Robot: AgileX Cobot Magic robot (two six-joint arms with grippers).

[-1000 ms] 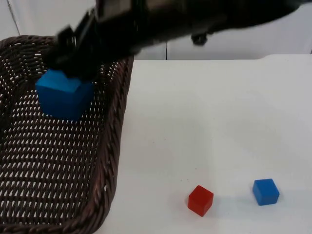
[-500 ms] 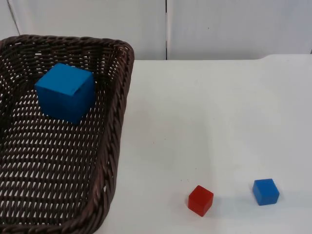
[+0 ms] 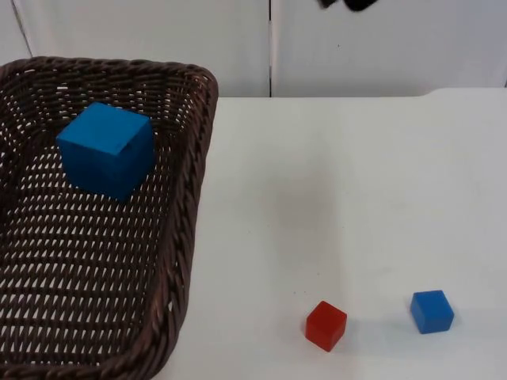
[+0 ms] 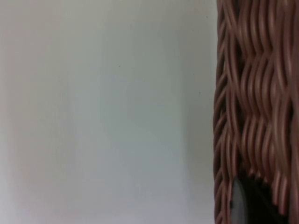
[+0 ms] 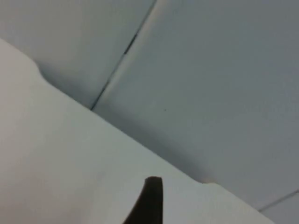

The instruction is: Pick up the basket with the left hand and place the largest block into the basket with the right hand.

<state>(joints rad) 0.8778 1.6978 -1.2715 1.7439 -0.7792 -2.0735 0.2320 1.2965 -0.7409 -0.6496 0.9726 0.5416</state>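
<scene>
The left gripper [image 4: 250, 205] is closed on the woven wall of the brown wicker basket [image 3: 194, 158], with a black fingertip pressed against the weave in the left wrist view. The right gripper [image 5: 148, 198] faces the far table edge and the grey partition wall [image 5: 210, 84]; whether its fingers are apart cannot be told. The large blue block [image 3: 107, 149], the biggest of the three, lies inside the basket toward its far end. A small red block [image 3: 325, 324] and a small blue block [image 3: 432, 310] sit well apart from the basket on the white table [image 3: 341, 198]. The placement looks complete, with nothing evidently left.
</scene>
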